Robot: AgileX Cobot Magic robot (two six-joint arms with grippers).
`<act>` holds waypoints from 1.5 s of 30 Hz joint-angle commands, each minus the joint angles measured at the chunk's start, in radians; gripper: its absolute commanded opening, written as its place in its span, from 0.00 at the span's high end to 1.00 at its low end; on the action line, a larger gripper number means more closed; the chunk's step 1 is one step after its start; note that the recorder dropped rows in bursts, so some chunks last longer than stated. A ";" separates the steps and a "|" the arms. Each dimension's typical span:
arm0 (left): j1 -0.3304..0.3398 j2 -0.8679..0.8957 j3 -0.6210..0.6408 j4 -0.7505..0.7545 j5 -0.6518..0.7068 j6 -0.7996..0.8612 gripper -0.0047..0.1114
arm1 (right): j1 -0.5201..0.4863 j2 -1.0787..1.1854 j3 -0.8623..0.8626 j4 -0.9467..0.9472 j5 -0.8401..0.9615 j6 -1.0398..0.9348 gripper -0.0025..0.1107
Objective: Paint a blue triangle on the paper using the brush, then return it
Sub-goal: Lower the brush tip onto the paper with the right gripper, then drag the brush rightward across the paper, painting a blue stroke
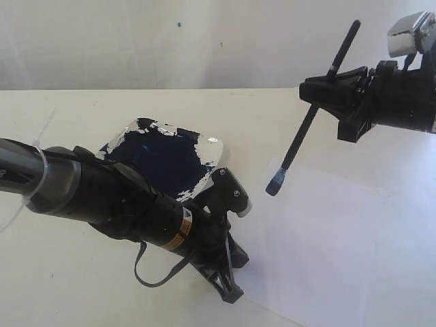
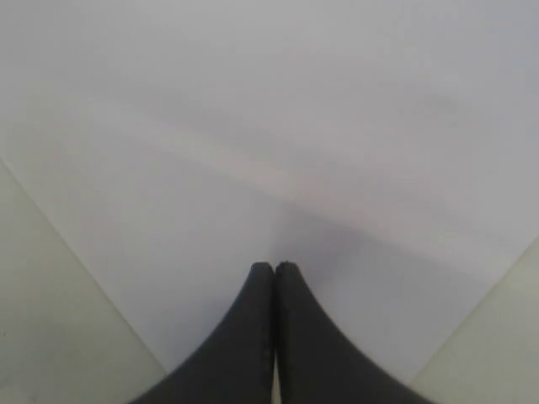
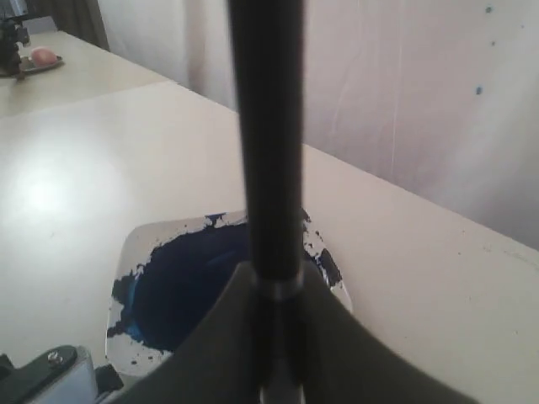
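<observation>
Upper right of the exterior frame, brush [image 1: 303, 133] tilted in the air, clamped by the right fingers [image 1: 344, 87], blue tip by the paper [image 1: 354, 245] edge, left fingers [image 2: 244, 345] pressed together, empty, over the sheet, paint dish [image 1: 163, 160] centre left.

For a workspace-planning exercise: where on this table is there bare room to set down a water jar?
Free: most of the paper, from the left gripper out past the brush tip; also the table strip behind the dish. Crowded: the gap between dish, left gripper and brush tip.
</observation>
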 commanded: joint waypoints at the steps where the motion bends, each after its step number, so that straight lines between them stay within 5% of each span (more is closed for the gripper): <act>1: -0.004 -0.001 -0.004 0.014 0.005 0.002 0.96 | -0.001 0.001 0.003 -0.036 0.018 -0.012 0.98; 45: -0.004 -0.001 -0.004 0.014 0.005 0.002 0.96 | -0.001 -0.073 0.003 -0.123 0.414 -0.012 0.98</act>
